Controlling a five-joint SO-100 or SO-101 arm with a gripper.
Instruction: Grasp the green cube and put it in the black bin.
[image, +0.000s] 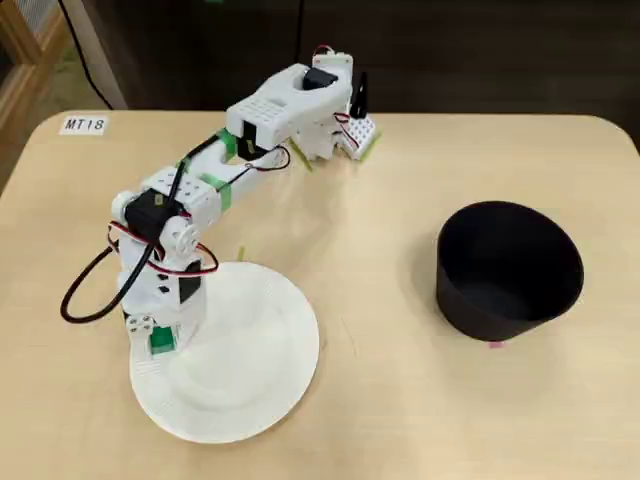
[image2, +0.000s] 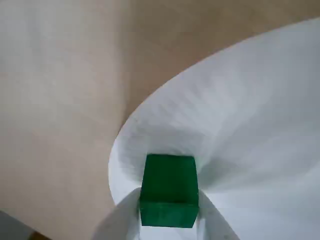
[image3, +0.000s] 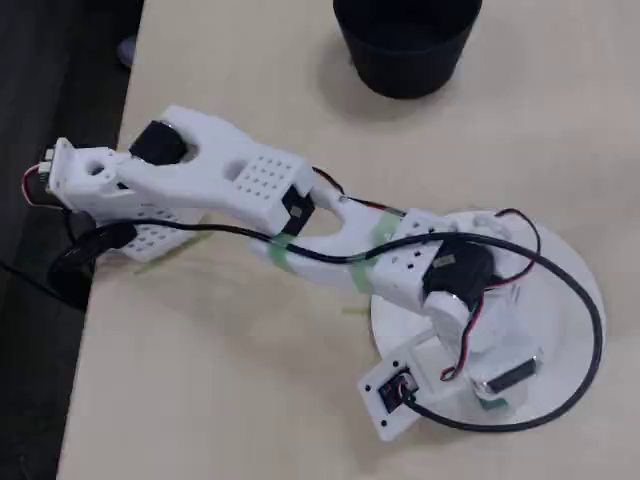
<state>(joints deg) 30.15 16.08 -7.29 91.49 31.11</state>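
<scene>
Green cube (image2: 168, 191) between gripper (image2: 167, 220) fingers, tips cropped.

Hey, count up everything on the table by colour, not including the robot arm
Green: 1, small green cube
Black: 1, round black plastic bin
White: 2, round white paper plate, small white "MT18" label
Total: 4

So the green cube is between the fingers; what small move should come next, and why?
Probably raise the gripper a little and begin turning it toward the black bin. In the wrist view the green cube sits between both fingers, which seem closed on it. In a fixed view the bin stands apart from the gripper, to its right and slightly farther from the camera.
</scene>
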